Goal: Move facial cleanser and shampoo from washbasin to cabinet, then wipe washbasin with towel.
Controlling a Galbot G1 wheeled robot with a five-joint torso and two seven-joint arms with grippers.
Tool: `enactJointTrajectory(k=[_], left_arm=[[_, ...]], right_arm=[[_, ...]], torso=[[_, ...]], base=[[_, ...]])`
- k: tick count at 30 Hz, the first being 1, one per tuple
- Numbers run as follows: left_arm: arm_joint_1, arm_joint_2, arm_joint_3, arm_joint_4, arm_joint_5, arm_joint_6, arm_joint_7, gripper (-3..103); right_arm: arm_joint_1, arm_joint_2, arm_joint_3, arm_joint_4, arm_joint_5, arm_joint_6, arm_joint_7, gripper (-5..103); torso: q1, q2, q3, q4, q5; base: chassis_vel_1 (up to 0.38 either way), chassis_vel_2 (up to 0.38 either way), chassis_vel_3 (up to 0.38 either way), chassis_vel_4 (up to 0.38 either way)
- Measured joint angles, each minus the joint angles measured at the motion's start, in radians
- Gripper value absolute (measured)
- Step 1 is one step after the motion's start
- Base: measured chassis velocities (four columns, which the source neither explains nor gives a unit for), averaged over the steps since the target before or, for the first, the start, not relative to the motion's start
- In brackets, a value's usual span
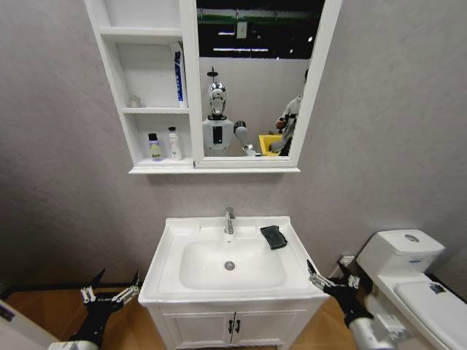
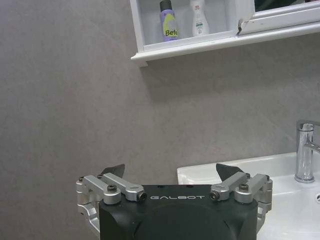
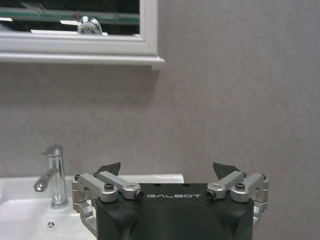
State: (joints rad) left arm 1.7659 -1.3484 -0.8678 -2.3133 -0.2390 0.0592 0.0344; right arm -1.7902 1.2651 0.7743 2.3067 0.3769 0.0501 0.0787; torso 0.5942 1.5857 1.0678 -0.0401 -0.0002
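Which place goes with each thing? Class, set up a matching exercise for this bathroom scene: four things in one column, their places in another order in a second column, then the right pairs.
Things
1. towel
2. purple bottle
3. left gripper
4. right gripper

Places
A. bottom shelf of the cabinet
B. open, low beside the washbasin on the toilet side
C. on the washbasin rim, to the right of the tap
D. open, low beside the washbasin on the side away from the toilet

Pairs: 1-C, 2-A, 3-D, 4-B
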Motion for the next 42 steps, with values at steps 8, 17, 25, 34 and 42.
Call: enactJointTrajectory(k=[8,17,25,34,42], left_arm=[[0.0,0.0,0.0,0.0,0.0,0.0,0.0,100],[0.0,0.0,0.0,0.0,0.0,0.0,0.0,100],[0.0,0.0,0.0,0.0,0.0,0.0,0.0,100],[0.0,0.0,0.0,0.0,0.0,0.0,0.0,100],[0.0,0.0,0.0,0.0,0.0,0.0,0.0,100]], right_arm=[[-0.104,0.044,-0.031,0.058,-0.074,0.079,-0.002,100],[-0.128,0.07,-0.072,0.122,-0.097,0.049,0.016,100],[-0.148,0.086,-0.089,0.169,-0.132,-0.013,0.035,100],[-0.146,0.085,-0.09,0.169,-0.132,-0.015,0.036,100],[-0.145,0.084,-0.09,0.167,-0.132,-0.015,0.036,100]], torso=[[0.0,0.0,0.0,-0.0001,0.0001],[0.0,0.0,0.0,0.0002,0.0002],[0.0,0.0,0.0,0.0001,0.0002],[0.0,0.0,0.0,0.0001,0.0002],[0.0,0.0,0.0,0.0001,0.0002]], base=[[0.0,0.0,0.0,0.0],[0.0,0.0,0.0,0.0],[0.0,0.0,0.0,0.0],[0.0,0.0,0.0,0.0],[0.0,0.0,0.0,0.0]])
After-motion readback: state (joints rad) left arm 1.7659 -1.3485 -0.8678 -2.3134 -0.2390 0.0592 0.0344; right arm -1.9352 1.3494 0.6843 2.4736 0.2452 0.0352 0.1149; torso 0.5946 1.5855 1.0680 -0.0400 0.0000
